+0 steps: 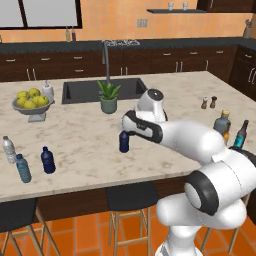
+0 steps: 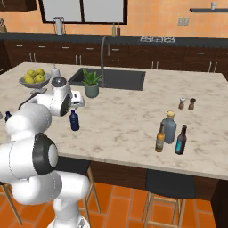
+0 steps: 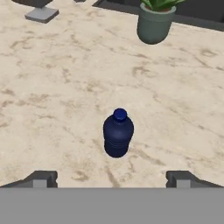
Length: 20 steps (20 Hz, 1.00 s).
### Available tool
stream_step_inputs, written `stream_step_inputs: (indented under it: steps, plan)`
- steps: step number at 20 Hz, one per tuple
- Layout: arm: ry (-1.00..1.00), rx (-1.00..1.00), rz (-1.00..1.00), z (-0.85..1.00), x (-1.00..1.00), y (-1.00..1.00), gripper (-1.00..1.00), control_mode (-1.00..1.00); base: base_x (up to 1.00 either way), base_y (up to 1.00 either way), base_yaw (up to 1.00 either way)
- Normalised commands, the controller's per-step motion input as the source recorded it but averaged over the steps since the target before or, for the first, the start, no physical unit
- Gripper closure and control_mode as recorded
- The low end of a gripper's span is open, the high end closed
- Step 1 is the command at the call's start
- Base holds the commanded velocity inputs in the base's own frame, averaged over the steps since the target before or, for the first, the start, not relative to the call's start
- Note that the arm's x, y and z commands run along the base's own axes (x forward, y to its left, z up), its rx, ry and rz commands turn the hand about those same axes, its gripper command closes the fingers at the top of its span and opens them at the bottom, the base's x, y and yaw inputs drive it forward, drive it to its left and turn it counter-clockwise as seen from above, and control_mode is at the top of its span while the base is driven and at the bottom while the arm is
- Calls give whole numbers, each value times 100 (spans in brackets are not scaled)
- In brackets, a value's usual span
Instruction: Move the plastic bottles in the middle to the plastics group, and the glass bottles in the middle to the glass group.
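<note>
Navy plastic bottle (image 3: 118,133) stands upright on the marble counter (image 3: 61,87), ahead of the gripper (image 3: 111,178), whose fingertips are spread wide and grip nothing. Left base view adds a second navy bottle (image 1: 47,160) beside the clear bottle (image 1: 8,149) and teal ribbed bottle (image 1: 23,168). Right base view shows the amber bottle (image 2: 160,138) by the flask (image 2: 168,127) and dark teal bottle (image 2: 180,140). Orange walls, dark cabinets.

Orange walls (image 1: 115,15) and an orange tiled floor (image 1: 90,235) frame dark wood cabinets (image 1: 165,60). A marble-topped island (image 2: 133,120) holds a black sink (image 2: 113,79); 3 dark stools (image 1: 125,197) stand beneath.
</note>
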Motion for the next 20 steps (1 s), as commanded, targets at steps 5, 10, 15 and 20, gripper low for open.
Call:
stream_step_inputs:
  steps: [5,10,15,20]
  plan:
    - [9,4,0,-1,17,-6,-100,-100,0,0,0]
    - [1,0,0,-6,1,5,-100,-100,0,0,0]
    - [2,-2,-1,-35,13,19,-100,-100,0,0,0]
    - [2,0,0,-26,34,12,-100,-100,0,0,0]
